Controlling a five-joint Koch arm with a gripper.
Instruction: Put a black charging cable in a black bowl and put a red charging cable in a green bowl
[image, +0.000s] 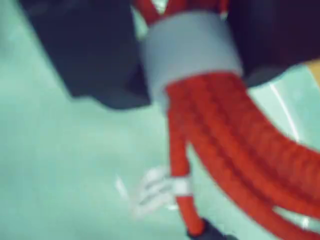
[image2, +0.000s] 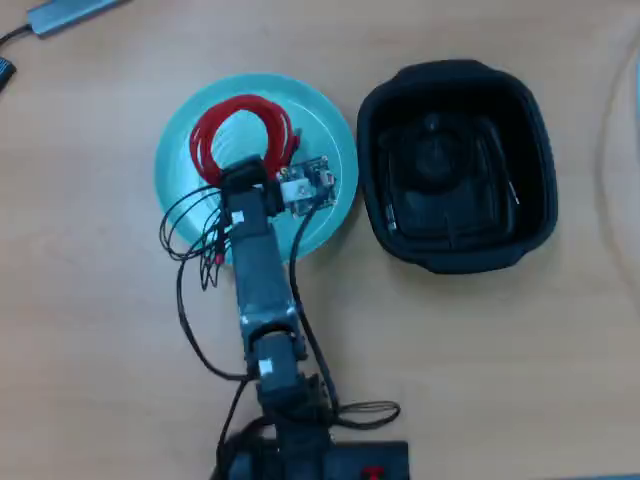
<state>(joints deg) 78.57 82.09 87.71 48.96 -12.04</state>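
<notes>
The red charging cable is a coil with a white tie band, and it lies over the green bowl. My gripper is shut on the coil at the band. In the wrist view, the dark jaws flank the band, and the red strands and a dark plug end hang over the teal surface. The black bowl stands to the right of the dish in the overhead view. The black charging cable lies inside it, hard to make out against the black.
The arm's thin black wires loop out over the table to the left of the arm. The arm's base is at the bottom edge. A grey device lies at the top left, and a pale arc shows at the right edge.
</notes>
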